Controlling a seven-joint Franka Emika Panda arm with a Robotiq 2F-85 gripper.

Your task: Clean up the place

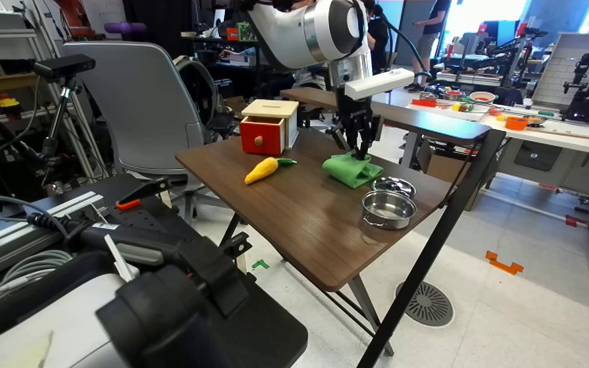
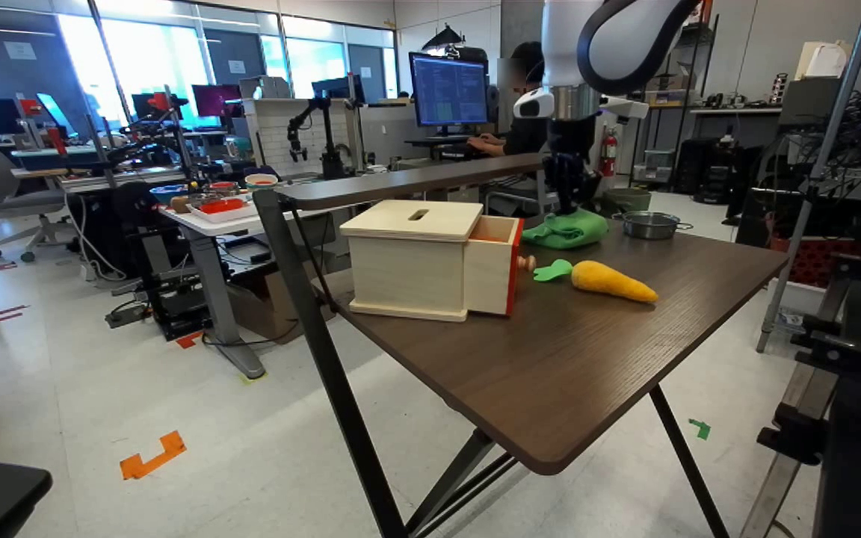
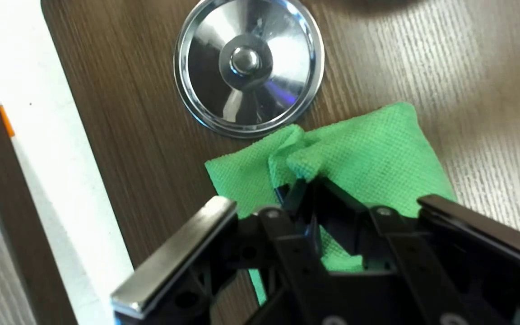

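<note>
One-handed, pinching a bunched fold of green cloth [image 3: 368,155] between narrow-set fingers [image 3: 341,210], resting the remainder on the brown table [image 1: 294,209] beneath, likely securing a firm hold for wiping.

Is a dark brown, rectangular, wood-look desk [image 1: 304,220] with rounded corners. Carries a pale wooden box [image 2: 404,269] with a red-fronted drawer [image 1: 264,132] sticking out. Holds, near the drawer, a yellow, carrot-shaped object [image 2: 602,279] with a green top. Bears a folded green cloth [image 1: 348,171] between the box and a round, shiny metal lid [image 3: 247,67]. Has, just beside the lid, a round metal pot [image 1: 389,219].
</note>
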